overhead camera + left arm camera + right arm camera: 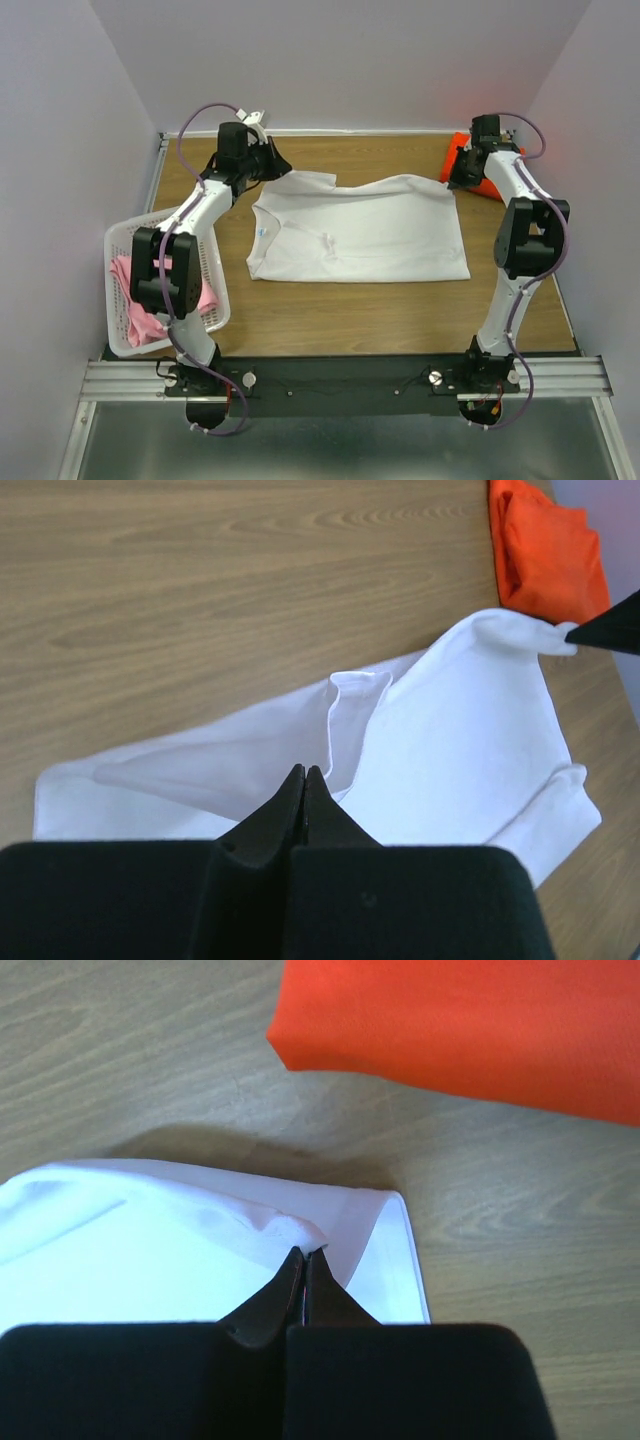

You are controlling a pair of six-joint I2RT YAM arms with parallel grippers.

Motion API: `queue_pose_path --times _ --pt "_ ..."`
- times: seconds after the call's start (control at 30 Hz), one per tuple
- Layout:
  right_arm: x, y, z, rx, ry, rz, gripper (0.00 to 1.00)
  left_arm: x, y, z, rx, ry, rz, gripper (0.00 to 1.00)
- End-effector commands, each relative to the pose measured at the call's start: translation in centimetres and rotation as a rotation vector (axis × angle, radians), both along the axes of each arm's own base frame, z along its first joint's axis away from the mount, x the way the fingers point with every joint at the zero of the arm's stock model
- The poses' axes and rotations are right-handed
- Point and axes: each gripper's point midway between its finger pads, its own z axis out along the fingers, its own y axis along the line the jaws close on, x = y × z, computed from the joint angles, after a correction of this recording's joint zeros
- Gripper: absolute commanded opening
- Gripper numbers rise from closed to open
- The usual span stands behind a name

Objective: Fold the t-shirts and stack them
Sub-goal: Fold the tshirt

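The white t-shirt lies spread on the table's middle. My left gripper is at its far left corner; in the left wrist view its jaws are shut, holding the white cloth up above the table. My right gripper is at the far right corner, shut on a pinched-up bit of the white cloth, as its wrist view shows; its tip also shows in the left wrist view. The orange-red t-shirt lies folded at the far right, just beyond the right gripper. The pink t-shirt is bunched in the basket.
A white lattice basket stands at the left edge beside the left arm. White walls close the table at the back and sides. Bare wood shows between the white shirt and the arm bases.
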Motion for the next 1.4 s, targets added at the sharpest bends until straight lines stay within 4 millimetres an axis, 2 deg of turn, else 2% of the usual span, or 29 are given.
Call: queue_pose_path --times 0.0,0.03,0.07,0.13,0.17,0.2,0.23,0.27,0.3,0.33,0.37,0.4,0.43,0.47,0.53,0.73,0.93,1.1,1.37 --pt "-1.3 -1.0 0.8 -0.045 -0.019 -0.017 0.0 -2.4 0.2 -0.2 0.025 -0.002 0.007 0.0" --pt "-1.4 -1.1 1.2 -0.052 -0.027 -0.02 0.0 -3.4 0.0 -1.2 0.029 0.019 0.001 0.0" --pt "-1.6 -1.2 1.3 -0.058 -0.029 -0.023 0.0 -4.0 0.0 -0.4 0.027 0.006 0.007 0.0" --pt "-2.0 -1.7 1.2 -0.084 -0.024 -0.038 0.0 -5.0 0.0 -0.6 0.026 0.014 0.012 0.0" --pt "-2.5 -2.0 1.2 -0.095 -0.021 -0.045 0.0 -5.7 0.2 -1.6 0.032 0.036 0.02 0.0" --pt "-2.7 -2.0 1.1 -0.1 -0.02 -0.045 0.0 -6.3 0.4 -0.9 0.025 0.028 0.031 0.0" --pt "-3.1 -2.1 0.8 -0.109 -0.012 -0.047 0.0 -6.8 0.8 -1.6 0.031 0.045 0.052 0.0" --pt "-3.2 -2.2 1.2 -0.112 -0.024 -0.05 0.0 -7.2 1.1 -0.9 0.025 0.032 0.067 0.0" --pt "-3.3 -2.2 1.2 -0.114 -0.025 -0.051 0.01 -7.8 1.3 -1.3 0.018 0.051 0.083 0.0" --pt "-3.6 -2.3 1.1 -0.116 -0.022 -0.052 0.0 -7.8 1.5 -0.6 0.012 0.038 0.099 0.0" --pt "-3.7 -2.3 1.1 -0.118 -0.025 -0.055 0.01 -8.3 1.7 -1.1 0.01 0.053 0.114 0.0" --pt "-4.0 -2.2 1.0 -0.116 -0.025 -0.052 0.0 -8.6 2.1 -0.2 0.004 0.033 0.139 0.0" --pt "-4.1 -2.2 1.1 -0.117 -0.027 -0.055 0.01 -9.0 2.3 -0.6 -0.002 0.047 0.153 0.0" --pt "-4.5 -2.2 0.7 -0.115 -0.018 -0.053 0.0 -9.3 2.5 0.0 -0.006 0.031 0.162 0.0" --pt "-4.6 -2.2 0.8 -0.116 -0.024 -0.054 0.0 -9.8 2.6 -0.1 -0.009 0.033 0.163 0.0" --pt "-5.7 -2.2 -0.2 -0.118 -0.002 -0.055 0.01 -11.7 2.0 -2.6 0.0 0.095 0.125 0.0" --pt "-6.9 -2.0 -1.2 -0.111 0.022 -0.055 0.0 -13.0 2.2 -4.0 0.024 0.134 0.131 0.0" --pt "-8.7 -2.2 -2.3 -0.114 0.051 -0.074 0.0 -14.6 2.2 -5.3 0.046 0.165 0.1 0.0" --pt "-10.9 -2.3 -3.1 -0.116 0.072 -0.117 0.01 -18.4 2.2 -9.2 0.081 0.265 0.035 0.0"
